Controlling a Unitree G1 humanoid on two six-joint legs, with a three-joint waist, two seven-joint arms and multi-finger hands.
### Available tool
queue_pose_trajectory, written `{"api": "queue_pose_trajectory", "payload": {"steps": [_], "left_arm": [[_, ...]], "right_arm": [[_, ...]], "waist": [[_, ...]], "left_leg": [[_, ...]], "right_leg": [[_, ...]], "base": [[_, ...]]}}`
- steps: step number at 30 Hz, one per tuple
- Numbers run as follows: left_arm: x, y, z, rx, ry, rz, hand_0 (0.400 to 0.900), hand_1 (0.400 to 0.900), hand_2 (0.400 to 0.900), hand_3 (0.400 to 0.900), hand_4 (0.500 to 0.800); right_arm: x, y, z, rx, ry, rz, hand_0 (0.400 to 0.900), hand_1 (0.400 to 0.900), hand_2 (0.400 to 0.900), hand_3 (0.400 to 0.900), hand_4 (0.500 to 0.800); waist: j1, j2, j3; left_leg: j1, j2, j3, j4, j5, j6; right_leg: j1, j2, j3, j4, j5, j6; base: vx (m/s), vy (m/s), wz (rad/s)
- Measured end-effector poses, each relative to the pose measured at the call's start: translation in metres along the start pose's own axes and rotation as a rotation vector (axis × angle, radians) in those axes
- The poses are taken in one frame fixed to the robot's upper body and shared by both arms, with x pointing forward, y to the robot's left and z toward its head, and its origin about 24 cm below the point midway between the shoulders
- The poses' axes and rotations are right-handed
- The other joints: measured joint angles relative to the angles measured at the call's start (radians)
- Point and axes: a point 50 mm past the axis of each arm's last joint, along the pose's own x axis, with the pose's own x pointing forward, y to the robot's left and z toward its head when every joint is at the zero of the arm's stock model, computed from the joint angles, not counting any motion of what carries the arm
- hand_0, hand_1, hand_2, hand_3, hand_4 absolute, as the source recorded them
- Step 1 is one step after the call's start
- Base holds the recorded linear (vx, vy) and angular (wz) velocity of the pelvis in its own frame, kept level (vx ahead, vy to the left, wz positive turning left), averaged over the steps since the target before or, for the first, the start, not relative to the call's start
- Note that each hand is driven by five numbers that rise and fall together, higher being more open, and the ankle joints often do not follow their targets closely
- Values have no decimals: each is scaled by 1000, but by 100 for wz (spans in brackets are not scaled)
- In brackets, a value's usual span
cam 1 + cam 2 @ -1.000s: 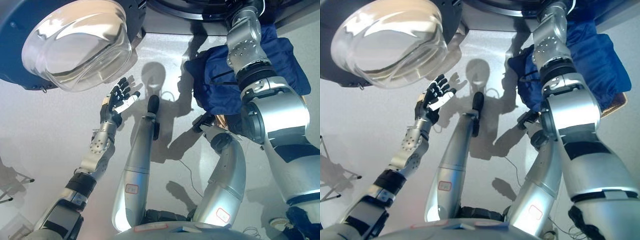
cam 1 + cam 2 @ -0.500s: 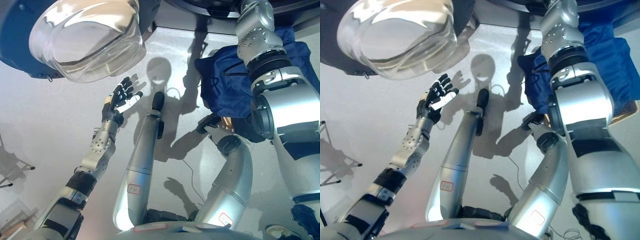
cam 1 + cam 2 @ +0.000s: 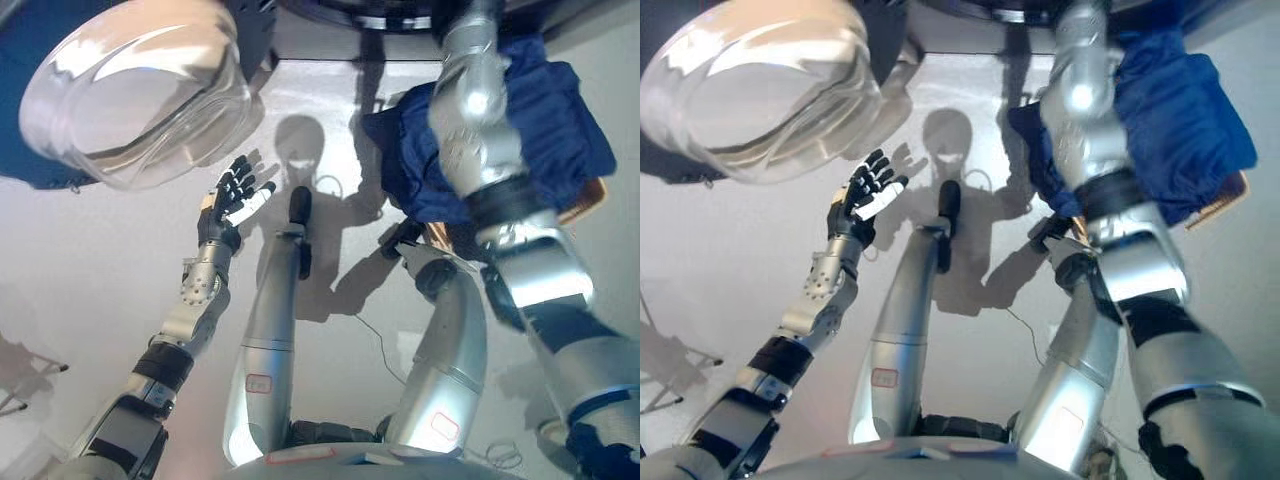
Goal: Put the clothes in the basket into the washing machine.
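Pale grey floor [image 3: 90, 300] fills the lower two-thirds of both views, and the whole picture has slid a little since half a second ago, so the camera has moved, and the right arm has moved too. At 10 o'clock the washing machine's round glass door [image 3: 135, 90] hangs open, its clear bowl facing down; it now sits lower and further left in the view than before. Just below it, toward the centre, the left hand [image 3: 228, 203] is raised with fingers spread and straight, grasping nothing, in the same pose and as close under the door's rim as in the earlier frames. At 1 to 2 o'clock the dark blue clothes [image 3: 555, 130] lie heaped over the basket [image 3: 590, 197], of which only a tan woven edge shows at the right. The right arm reaches up across that heap toward the top edge, further over the cloth than a second ago; the right hand is out of view, so I cannot tell how its fingers stand.
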Motion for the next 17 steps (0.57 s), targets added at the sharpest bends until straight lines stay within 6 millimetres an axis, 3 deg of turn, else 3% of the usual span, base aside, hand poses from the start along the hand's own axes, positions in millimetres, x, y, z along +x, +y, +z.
{"api": "queue_pose_trajectory", "payload": {"steps": [5, 11, 14, 17], "left_arm": [[-5, 9, -9, -30, 25, 66, 900, 900, 900, 900, 800], [-22, 23, -51, -63, 181, 182, 900, 900, 900, 900, 800], [-41, 32, -82, -46, 304, 230, 900, 900, 900, 900, 800], [-56, 40, -108, -38, 424, 279, 900, 900, 900, 900, 800]], "right_arm": [[-52, -38, -44, 25, 131, -124, 900, 900, 900, 900, 800], [-145, -80, -105, -28, 419, -234, 900, 900, 900, 900, 800], [-198, -95, -137, -105, 611, -273, 900, 900, 900, 900, 800], [-248, -114, -163, -219, 823, -328, 900, 900, 900, 900, 800]], "waist": [[-56, 0, -8], [-128, -11, -20], [-145, -37, -115], [-158, -57, -129]], "left_leg": [[71, 10, 40, -48, -5, 23], [260, 27, 83, -165, -13, 38], [362, 28, 110, -262, -4, 35], [572, 40, 120, -385, 12, 24]], "right_leg": [[63, 23, 21, -93, 46, 46], [251, 60, 12, -266, 113, 68], [338, 77, 6, -370, 136, 86], [551, 121, -13, -517, 172, 101]], "base": [[-7, 53, -23], [71, 22, -20], [75, 0, -10], [253, 9, -24]]}}
